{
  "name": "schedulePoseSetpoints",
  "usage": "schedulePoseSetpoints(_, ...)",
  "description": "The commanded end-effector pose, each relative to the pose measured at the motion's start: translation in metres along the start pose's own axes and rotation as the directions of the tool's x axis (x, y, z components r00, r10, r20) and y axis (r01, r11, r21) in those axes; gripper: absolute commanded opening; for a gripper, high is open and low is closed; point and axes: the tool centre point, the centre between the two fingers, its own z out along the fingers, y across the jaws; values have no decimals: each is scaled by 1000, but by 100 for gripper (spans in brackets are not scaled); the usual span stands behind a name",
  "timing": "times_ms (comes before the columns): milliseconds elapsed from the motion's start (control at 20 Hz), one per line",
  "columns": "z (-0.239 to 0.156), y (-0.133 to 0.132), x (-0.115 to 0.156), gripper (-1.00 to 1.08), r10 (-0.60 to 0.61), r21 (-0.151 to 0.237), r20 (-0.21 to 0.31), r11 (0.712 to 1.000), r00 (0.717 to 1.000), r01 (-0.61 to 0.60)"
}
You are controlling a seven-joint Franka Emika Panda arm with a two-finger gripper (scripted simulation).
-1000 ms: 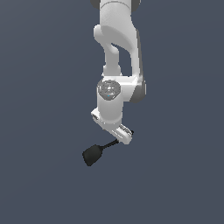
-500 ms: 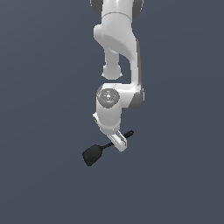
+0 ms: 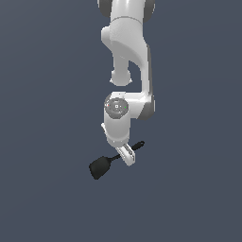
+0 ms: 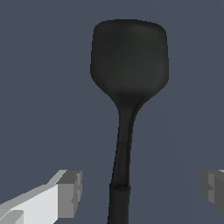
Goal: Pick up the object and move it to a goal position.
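Below the white arm (image 3: 127, 56), a black spatula (image 3: 105, 163) lying on a plain dark grey-blue surface (image 3: 42, 189) with no edge or corner in sight to place it by. Blade toward the exterior view's left, thin handle running up and toward the exterior view's right, its tip poking out past the gripper (image 3: 126, 156). Gripper lowered over the handle, roughly midway along it, one pale finger (image 3: 126, 155) crossing in front of the shaft in the exterior view. Seen from the wrist view, spatula (image 4: 127, 87) running straight between the two fingers, rounded-square blade far from the camera, handle narrowing and then passing close under the lens. Jaws spread wide: one grey pad (image 4: 70, 193) well off to one side of the handle, the other pad (image 4: 213, 190) well off to the opposite side, bare surface showing in both gaps, neither pad touching the shaft. Nothing gripped. Handle nearer the first pad than the second, so not centred in the opening. Hard to tell whether the fingertips reach the surface.
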Motion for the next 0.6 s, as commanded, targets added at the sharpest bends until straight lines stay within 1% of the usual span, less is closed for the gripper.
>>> schedulePoseSetpoints(0, 1, 0, 0, 100, 0, 0, 0, 1000, 1000, 0)
schedulePoseSetpoints(200, 13, 0, 0, 100, 1, 0, 0, 1000, 1000, -1)
schedulePoseSetpoints(550, 46, 1, 0, 100, 5, 0, 0, 1000, 1000, -5)
